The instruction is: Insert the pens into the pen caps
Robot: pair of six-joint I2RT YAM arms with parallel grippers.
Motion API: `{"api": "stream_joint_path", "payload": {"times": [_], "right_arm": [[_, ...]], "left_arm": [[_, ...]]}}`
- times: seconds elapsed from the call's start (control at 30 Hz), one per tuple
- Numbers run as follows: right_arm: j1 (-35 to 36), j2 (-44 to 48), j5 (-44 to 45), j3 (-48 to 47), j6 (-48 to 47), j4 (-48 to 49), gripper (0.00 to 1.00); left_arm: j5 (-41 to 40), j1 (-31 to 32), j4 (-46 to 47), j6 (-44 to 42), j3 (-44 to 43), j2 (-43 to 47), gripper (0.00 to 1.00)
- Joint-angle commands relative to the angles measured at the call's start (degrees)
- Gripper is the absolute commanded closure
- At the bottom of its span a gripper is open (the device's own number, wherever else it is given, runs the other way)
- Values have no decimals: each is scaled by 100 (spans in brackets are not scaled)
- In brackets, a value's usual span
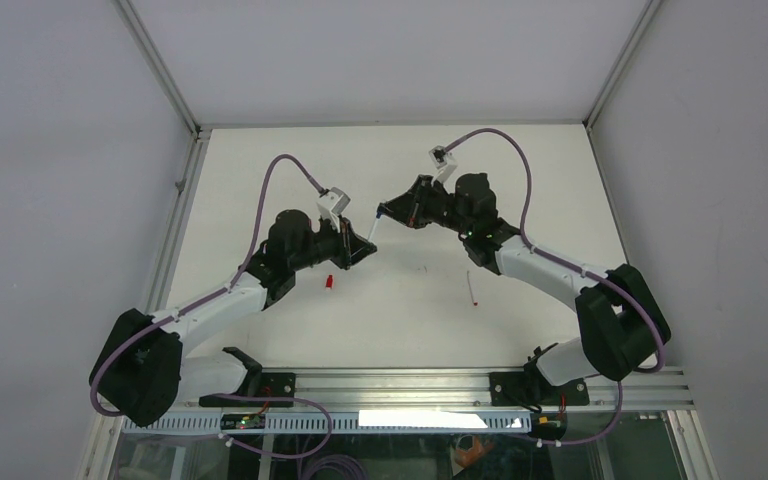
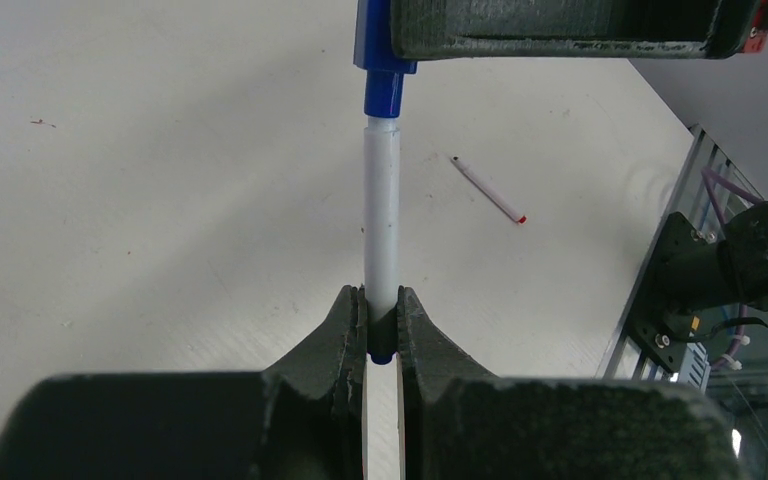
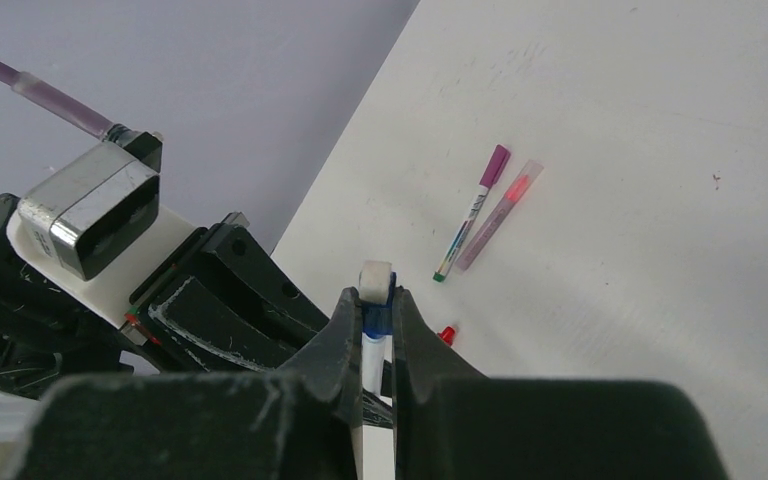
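Left claw (image 2: 381,312) clamped on white pen (image 2: 381,210) at frame centre, right claw (image 3: 370,300) pinching blue cap (image 2: 382,90) at pen's top end, red cap (image 1: 329,283) and spare pen (image 1: 472,288) lying on surface (image 1: 410,315) below.

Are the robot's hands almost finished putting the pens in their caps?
About halfway. Done: the magenta-capped pen and pink-capped pen look capped, side by side. In hand: the left hand grips the white pen, its tip in the blue cap that the right hand grips. Left: the red-tipped pen and the red cap lie apart on the table.
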State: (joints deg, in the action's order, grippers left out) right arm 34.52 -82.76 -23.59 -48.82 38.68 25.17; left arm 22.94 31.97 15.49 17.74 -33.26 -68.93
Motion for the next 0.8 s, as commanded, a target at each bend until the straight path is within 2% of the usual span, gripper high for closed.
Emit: {"api": "stream_joint_path", "payload": {"times": [0.0, 0.2, 0.4, 0.63, 0.77], "right_arm": [[39, 284, -306, 56, -188, -210, 100], [44, 242, -590, 18, -192, -328, 100], [175, 166, -723, 48, -200, -494, 100], [381, 384, -366, 342, -244, -752, 100], [558, 363, -134, 408, -268, -907, 100]], "left_arm": [[-253, 67, 119, -229, -54, 277, 100], [-464, 66, -15, -372, -121, 377, 100], [-1138, 64, -343, -716, -509, 224, 100], [-1879, 64, -273, -719, -925, -202, 100], [-1871, 64, -137, -730, -1243, -418, 100]]}}
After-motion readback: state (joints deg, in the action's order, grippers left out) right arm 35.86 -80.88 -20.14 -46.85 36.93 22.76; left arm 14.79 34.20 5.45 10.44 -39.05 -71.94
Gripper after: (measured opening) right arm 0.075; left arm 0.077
